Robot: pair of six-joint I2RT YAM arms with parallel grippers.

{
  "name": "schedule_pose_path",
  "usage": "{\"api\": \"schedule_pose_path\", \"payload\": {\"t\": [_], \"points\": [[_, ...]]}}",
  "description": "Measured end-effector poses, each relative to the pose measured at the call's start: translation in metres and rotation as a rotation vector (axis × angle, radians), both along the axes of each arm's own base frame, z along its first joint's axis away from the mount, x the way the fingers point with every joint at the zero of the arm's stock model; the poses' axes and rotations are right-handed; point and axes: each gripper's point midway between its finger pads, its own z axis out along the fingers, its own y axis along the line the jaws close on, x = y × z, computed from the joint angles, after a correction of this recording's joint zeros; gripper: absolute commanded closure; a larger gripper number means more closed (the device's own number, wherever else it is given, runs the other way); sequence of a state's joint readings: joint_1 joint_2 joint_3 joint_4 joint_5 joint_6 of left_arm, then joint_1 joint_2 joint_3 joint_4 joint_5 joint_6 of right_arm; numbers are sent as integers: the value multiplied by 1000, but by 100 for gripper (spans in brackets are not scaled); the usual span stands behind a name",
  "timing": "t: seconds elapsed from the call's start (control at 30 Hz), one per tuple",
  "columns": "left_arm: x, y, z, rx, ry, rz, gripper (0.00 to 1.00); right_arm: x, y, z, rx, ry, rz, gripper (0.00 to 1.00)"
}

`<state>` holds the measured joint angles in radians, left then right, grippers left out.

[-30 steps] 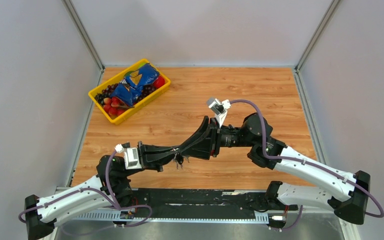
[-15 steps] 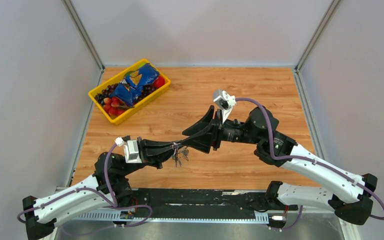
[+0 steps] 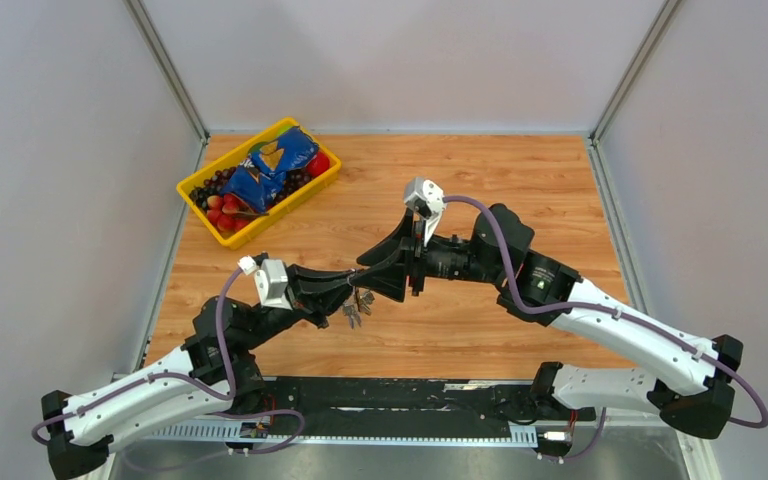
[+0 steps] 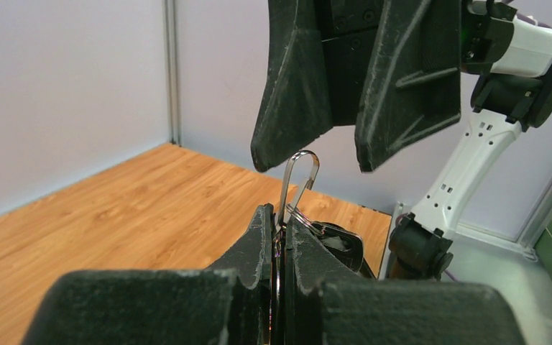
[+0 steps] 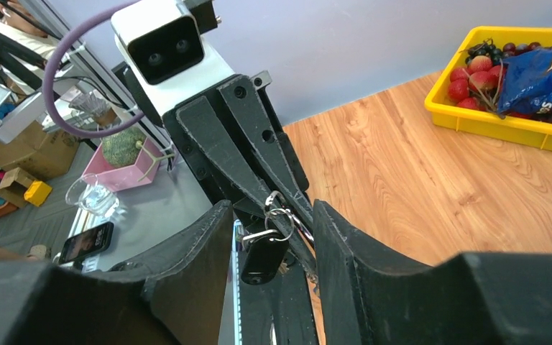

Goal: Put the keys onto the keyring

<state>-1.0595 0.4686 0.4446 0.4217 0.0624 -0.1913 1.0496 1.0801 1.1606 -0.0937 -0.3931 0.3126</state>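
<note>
Keyring (image 4: 298, 180): bright silver wire. Keys (image 5: 262, 257): one black plastic head, the rest silver metal. Left gripper (image 4: 279, 219) and right gripper (image 4: 341, 154): matt black throughout. Arm links (image 3: 620, 335): white with black joints; cable (image 3: 217, 315) purple. Table (image 3: 520, 180): orange-brown wood grain in a plank pattern. Bin (image 3: 300, 198): yellow — contents are a blue packet (image 3: 275, 160), round red fruits (image 3: 222, 208) and dark purple grapes (image 3: 203, 192). Walls (image 3: 400, 60): plain pale grey.

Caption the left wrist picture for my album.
Left gripper pinches the keyring, its loop poking up into the open right gripper.
</note>
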Motion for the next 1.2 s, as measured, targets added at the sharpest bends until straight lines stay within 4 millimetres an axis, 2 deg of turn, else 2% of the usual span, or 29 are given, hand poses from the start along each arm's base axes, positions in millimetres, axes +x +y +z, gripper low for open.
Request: {"api": "schedule_pose_path", "payload": {"t": [0.27, 0.33, 0.47, 0.57, 0.7, 0.77, 0.9, 0.97, 1.2], "points": [[5, -1, -3, 14, 46, 20, 100, -5, 13, -11, -36, 1, 23, 54], [6, -1, -3, 14, 51, 22, 100, -5, 15, -13, -42, -2, 22, 59], [7, -1, -4, 16, 57, 22, 100, -4, 17, -15, -53, -15, 7, 87], [6, -1, -3, 14, 56, 21, 100, 4, 17, -15, -59, -33, -30, 100], [7, -1, -3, 18, 60, 26, 95, 8, 18, -16, -65, -57, -61, 100], [8, -2, -4, 21, 63, 27, 89, 9, 17, -17, -71, -68, -74, 100], [8, -3, -4, 23, 67, 21, 71, 8, 15, -16, -75, -82, -87, 100], [6, -4, -4, 21, 72, 12, 66, 5, 13, -14, -72, -87, -86, 100], [3, -5, -1, 25, 79, -8, 59, -2, 4, -5, -55, -103, -81, 100]]}}
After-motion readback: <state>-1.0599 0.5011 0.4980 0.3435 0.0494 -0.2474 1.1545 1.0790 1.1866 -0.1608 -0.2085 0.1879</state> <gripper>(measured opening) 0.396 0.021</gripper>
